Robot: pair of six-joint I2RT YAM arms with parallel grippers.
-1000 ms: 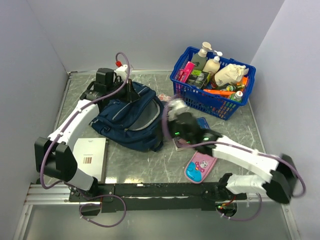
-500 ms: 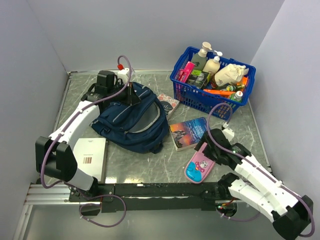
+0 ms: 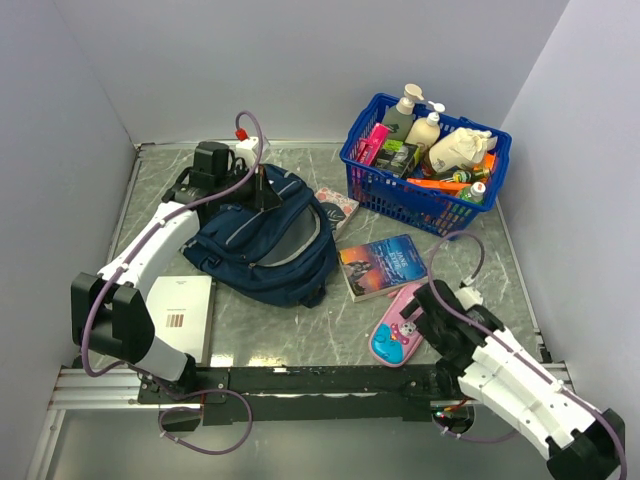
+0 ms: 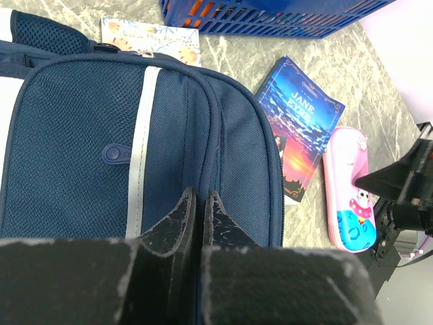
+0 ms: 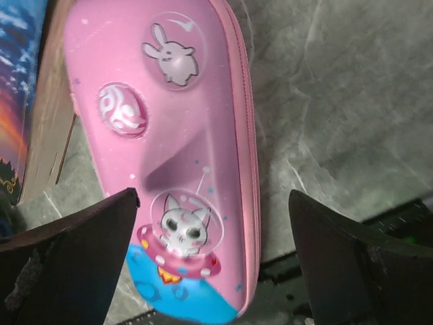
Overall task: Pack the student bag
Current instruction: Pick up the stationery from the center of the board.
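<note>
The right gripper (image 5: 213,200) is spread wide, straddling the pink pencil case (image 5: 189,135), lined up to take it across its width, I'd say. The book (image 3: 385,265) lies just beside it. Further left, the left gripper (image 4: 198,203) is pressed together on the student bag (image 4: 74,149), probably at its zip edge, and seems to be propping the mouth open.
</note>
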